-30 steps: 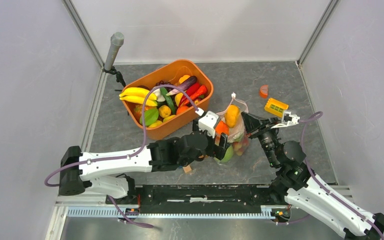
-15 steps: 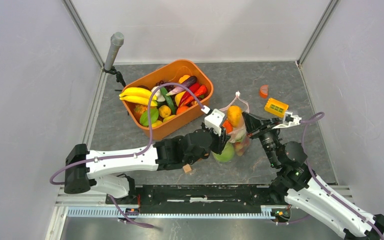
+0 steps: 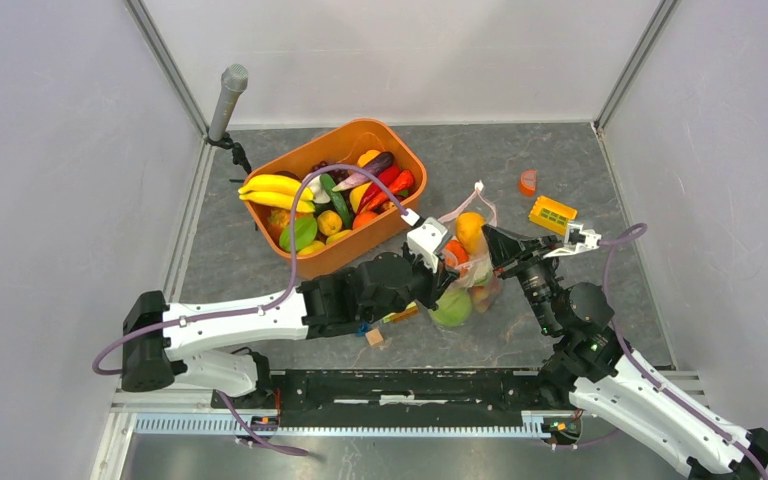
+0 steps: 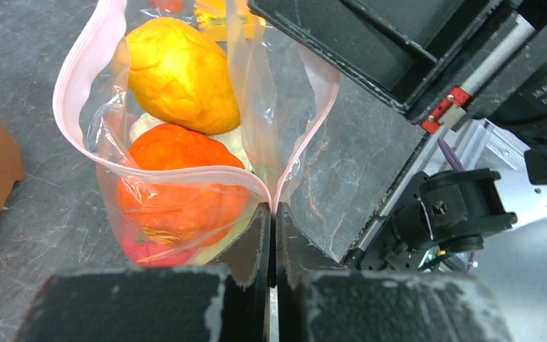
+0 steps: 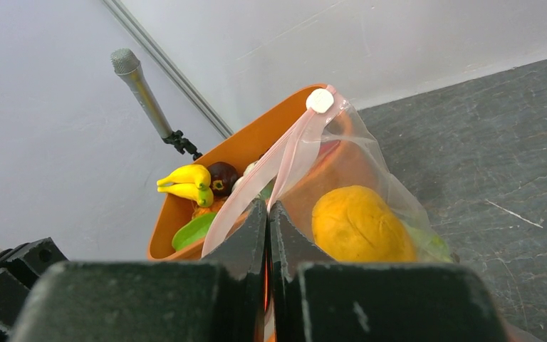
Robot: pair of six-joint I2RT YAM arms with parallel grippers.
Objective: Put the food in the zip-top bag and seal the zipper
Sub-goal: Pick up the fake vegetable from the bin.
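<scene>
1. The clear, crinkly plastic zip-top bag [image 3: 472,272] stands on the grey stone-patterned desk [image 3: 580,160] between the two hands. It is at about 4 o'clock from the orange oval plastic tub [image 3: 352,252].
2. The left hand [image 4: 272,211] has its fingers pressed together, clamped on the pale pink zipper strip [image 4: 62,89] at the near lip of the bag. The mouth gapes in an open loop.
3. The right hand [image 5: 267,208] is likewise pinched on that strip, which rises toward 1 o'clock to the small round white slider tab [image 5: 320,100].
4. Inside the bag, a yellow-orange toy fruit [image 4: 178,75] sits uppermost, with a round orange toy fruit [image 4: 174,178] below it. A green round toy [image 3: 450,308] lies at the bottom.
5. The tub holds more toys, among them yellow plastic bananas [image 3: 275,190] and red peppers [image 3: 390,185].
6. From the bag, an orange half-disc [image 3: 527,182] lies at 1 o'clock and a yellow building block [image 3: 552,213] at 2 o'clock. A small tan block [image 3: 373,337] lies at 8 o'clock.
7. A grey microphone [image 3: 226,100] stands at the desk's 10 o'clock corner.
</scene>
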